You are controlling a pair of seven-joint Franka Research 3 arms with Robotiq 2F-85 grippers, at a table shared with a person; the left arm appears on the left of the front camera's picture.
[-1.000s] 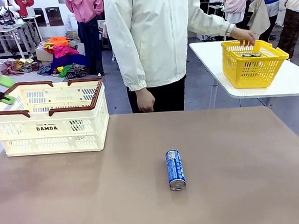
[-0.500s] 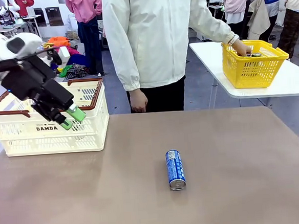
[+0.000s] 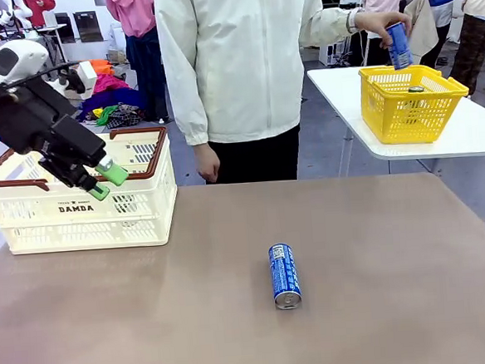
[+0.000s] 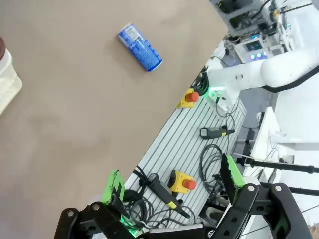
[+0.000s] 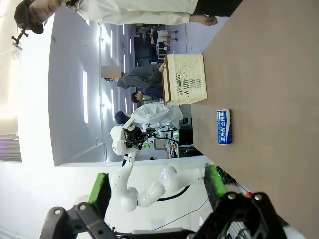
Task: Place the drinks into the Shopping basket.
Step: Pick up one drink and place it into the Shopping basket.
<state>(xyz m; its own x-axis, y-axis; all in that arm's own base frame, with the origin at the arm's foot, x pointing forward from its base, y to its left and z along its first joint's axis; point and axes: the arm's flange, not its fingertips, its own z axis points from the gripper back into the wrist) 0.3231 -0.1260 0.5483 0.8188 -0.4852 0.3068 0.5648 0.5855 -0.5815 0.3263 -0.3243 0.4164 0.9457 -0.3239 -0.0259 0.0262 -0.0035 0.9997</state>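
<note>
Left gripper hung tilted at near rim of Shopping basket, jaws apart and empty, person's hand at far right grasped blue can above yellow basket.

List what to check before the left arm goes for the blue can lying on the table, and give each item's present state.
1. Left gripper open and empty: ok.
2. Blue can lying on its side on the table, nothing touching it: ok.
3. Person's hands away from that can: ok. The hanging hand is at the far edge, and the raised hand holds a second blue can above the yellow basket.
4. Shopping basket upright with its top open: ok.
5. Room on the basket's floor: cannot tell, as the front wall hides it.
6. Right gripper open: ok.
</note>
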